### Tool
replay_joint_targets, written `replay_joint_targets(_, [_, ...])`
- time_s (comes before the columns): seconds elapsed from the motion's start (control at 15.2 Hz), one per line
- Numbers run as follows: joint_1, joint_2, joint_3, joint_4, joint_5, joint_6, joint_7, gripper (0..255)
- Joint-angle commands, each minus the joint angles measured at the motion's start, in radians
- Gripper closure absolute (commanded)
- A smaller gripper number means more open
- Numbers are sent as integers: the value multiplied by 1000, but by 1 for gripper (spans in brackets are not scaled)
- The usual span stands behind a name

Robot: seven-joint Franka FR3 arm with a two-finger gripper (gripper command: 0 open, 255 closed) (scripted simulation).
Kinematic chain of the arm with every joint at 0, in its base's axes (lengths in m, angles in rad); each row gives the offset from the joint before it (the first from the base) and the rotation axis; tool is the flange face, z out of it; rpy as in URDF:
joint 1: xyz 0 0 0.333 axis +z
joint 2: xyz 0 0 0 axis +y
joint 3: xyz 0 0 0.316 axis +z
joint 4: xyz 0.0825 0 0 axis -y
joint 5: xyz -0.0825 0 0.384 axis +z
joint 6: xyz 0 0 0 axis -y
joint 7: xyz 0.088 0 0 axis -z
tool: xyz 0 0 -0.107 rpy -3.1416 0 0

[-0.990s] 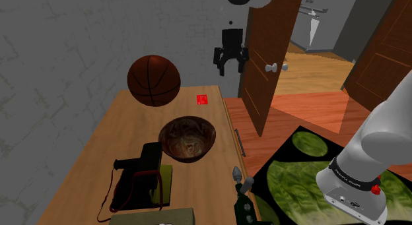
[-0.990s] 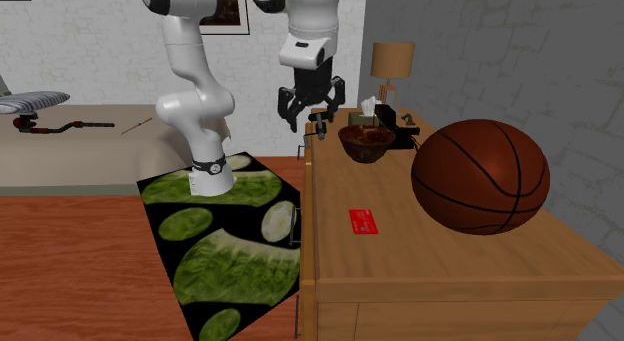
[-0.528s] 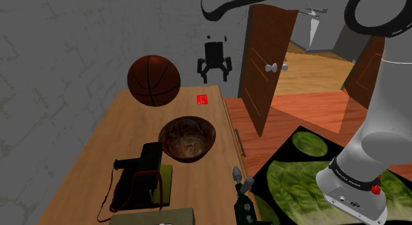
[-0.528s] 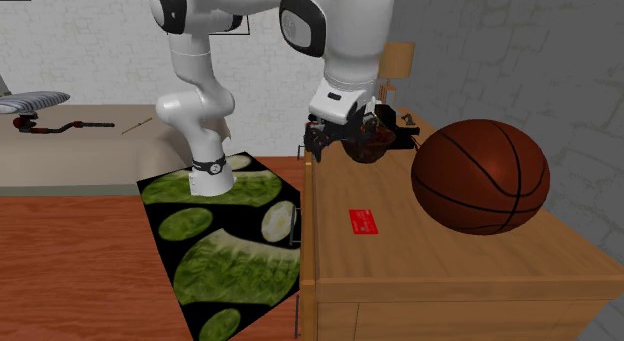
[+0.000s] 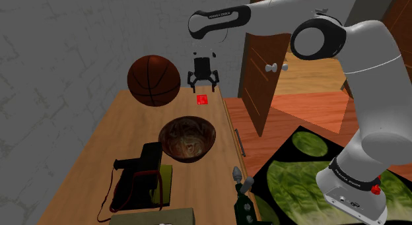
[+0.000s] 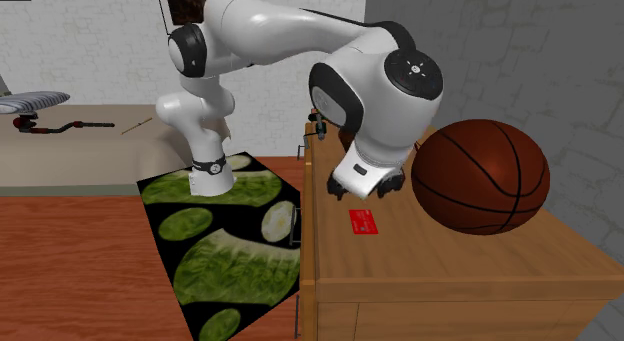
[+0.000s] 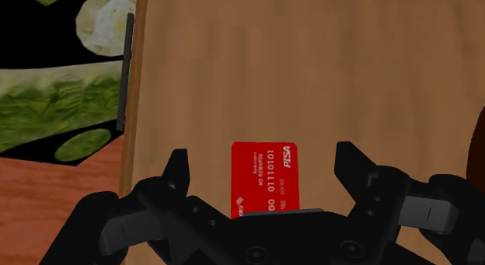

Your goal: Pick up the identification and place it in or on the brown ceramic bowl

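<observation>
Item: red card, flat on the wooden top, under my pincer, which is spread, gripping nothing. Risk: card lies flush; closing probably scrapes past without lifting it.

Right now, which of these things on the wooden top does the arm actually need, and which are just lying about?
Needed:
red card, lying flat below the open gripper
brown bowl

Just lying about:
basketball
black device with cables
green-patterned rug on the floor
</observation>
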Motion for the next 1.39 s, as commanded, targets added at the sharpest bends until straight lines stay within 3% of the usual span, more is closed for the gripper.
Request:
replay_joint_targets(0.0, [2,88,-2,102,12,-32,39,0])
replay_joint_targets(0.46, [13,37,0,-64,20,84,20,0])
replay_joint_targets(0.99, [14,34,0,-76,21,93,18,0])
replay_joint_targets(1.06, [14,34,0,-76,21,93,18,255])
replay_joint_targets(1.32, [16,35,1,-76,21,95,20,255])
